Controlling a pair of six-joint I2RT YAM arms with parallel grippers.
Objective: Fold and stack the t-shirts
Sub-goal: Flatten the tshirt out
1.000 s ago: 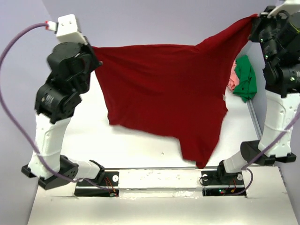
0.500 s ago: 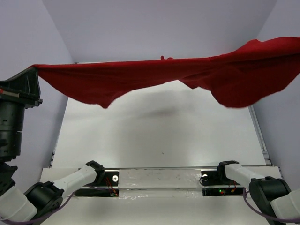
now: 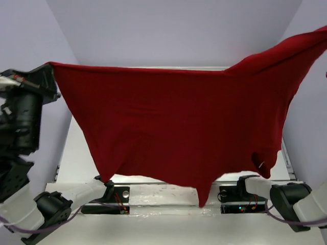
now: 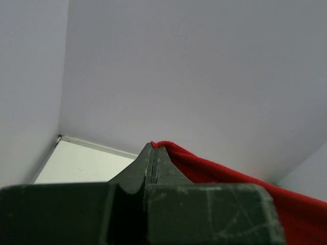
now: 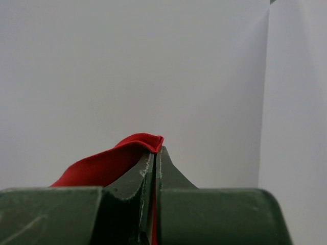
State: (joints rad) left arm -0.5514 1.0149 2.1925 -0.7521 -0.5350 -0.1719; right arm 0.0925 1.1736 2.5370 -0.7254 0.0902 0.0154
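The dark red t-shirt hangs spread wide in the air between both arms, high above the table. My left gripper is shut on its left corner; in the left wrist view the red cloth runs off to the right from the closed fingertips. My right gripper is out of the top view past the upper right edge; in the right wrist view it is shut on a red cloth edge. The green and pink shirts are hidden behind the red one.
The white table shows at the left under the shirt. Pale walls close in the back and both sides. The arm bases sit along the metal rail at the near edge.
The shirt swung up nearly flat half a second ago and has dropped to hang spread toward the camera. Both arms stay raised and wide apart, still gripping it.
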